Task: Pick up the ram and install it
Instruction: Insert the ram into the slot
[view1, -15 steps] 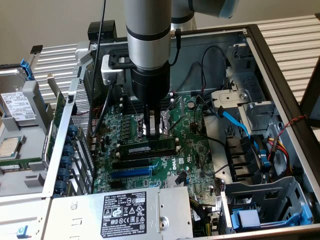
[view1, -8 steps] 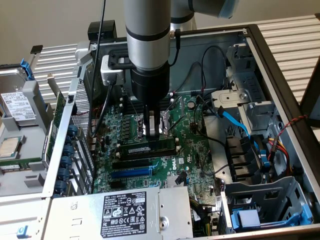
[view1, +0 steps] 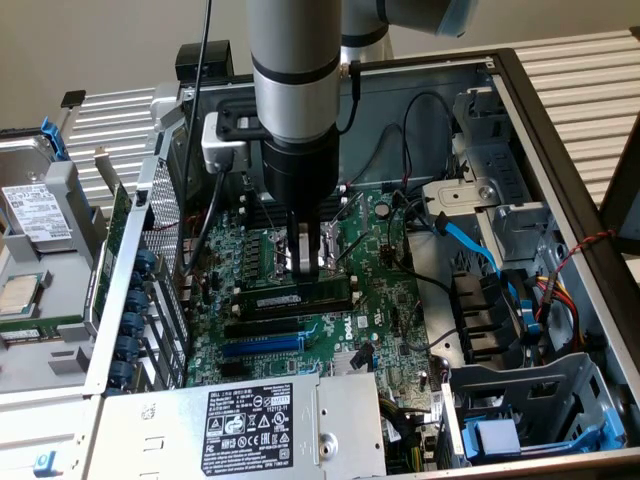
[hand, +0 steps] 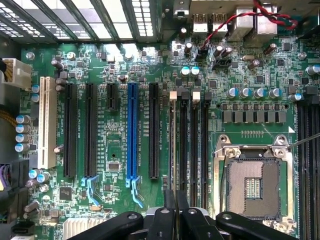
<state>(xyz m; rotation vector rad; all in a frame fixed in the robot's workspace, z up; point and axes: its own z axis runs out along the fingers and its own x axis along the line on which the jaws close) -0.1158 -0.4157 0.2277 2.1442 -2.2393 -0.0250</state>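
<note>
1. My pincer hangs straight above the ram, that drop unobstructed.
2. The exterior view's right: loose cables crowd.
3. Near side: power supply walls me in.

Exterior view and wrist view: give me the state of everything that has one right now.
gripper: shut on the ram, directly above the motherboard.
ram: lying lengthwise in a memory slot, upright on its edge; whether it is fully seated cannot be told.
CPU socket: empty, contacts exposed.
blue expansion slot: empty.
computer case: side open, interior exposed.
</note>
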